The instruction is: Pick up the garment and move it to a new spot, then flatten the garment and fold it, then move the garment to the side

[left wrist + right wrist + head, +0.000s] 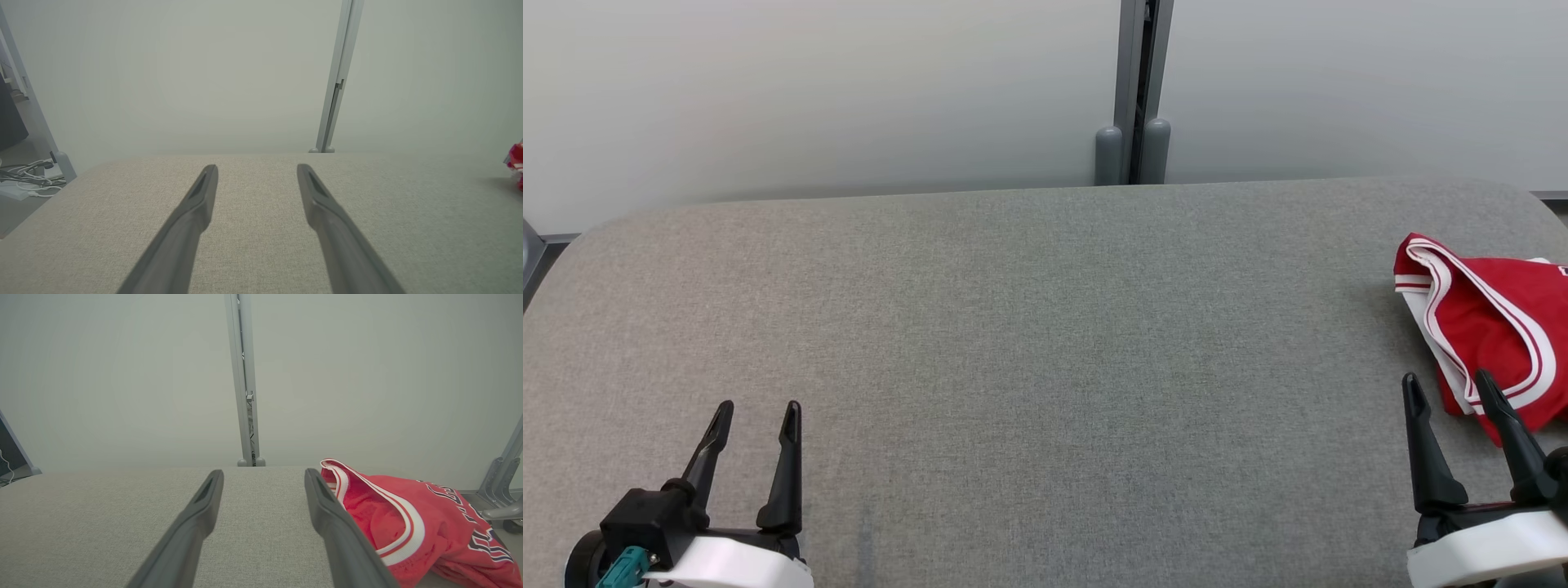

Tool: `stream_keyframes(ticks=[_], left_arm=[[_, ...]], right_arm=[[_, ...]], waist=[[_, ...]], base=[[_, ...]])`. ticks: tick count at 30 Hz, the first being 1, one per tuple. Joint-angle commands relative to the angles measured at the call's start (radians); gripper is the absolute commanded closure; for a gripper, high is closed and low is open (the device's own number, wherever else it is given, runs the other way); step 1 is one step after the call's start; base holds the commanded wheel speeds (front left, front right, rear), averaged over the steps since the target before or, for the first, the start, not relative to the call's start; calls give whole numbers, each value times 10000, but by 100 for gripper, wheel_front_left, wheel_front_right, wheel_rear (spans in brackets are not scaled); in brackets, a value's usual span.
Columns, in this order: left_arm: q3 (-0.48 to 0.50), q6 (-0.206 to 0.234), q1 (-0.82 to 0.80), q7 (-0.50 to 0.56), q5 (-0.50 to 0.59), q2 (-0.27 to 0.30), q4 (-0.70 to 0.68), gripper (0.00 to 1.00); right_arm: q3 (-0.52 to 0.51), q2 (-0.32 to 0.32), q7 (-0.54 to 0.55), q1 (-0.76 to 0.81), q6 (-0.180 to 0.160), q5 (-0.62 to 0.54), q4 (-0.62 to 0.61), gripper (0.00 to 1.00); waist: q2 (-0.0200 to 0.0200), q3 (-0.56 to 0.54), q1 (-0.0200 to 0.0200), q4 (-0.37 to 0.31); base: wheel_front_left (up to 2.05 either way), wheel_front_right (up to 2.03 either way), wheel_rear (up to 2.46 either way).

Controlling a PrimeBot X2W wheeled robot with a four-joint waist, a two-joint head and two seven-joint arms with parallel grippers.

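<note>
Right end effector (pixel 1447 380) (fingers spread wide, empty) sits just left of the crumpled red garment (pixel 1494 314).

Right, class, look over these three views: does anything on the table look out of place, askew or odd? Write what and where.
The red garment lies crumpled in a heap near the right end of the grey table, its white-trimmed edge standing up, not flat. It lies beside the open right gripper. Nothing else stands out.

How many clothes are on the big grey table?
1: a red garment crumpled at the table's right end, by the right gripper. The head view cuts it off, so more could be hidden there.
</note>
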Motion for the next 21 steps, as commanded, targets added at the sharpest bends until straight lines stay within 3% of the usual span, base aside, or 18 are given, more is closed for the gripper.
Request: stream_keyframes(ticks=[1, 21], left_arm=[[17, 62, 95, -54, -83, 15, 25, 0], [-19, 182, -148, -70, -174, 91, 126, 0]], right_arm=[[-52, -40, 34, 26, 4, 12, 41, 0], [25, -43, 48, -101, 4, 78, 86, 0]], waist=[[0, -31, 0, -4], [0, 83, 0, -88]], base=[[0, 0, 0], [0, 0, 0]])
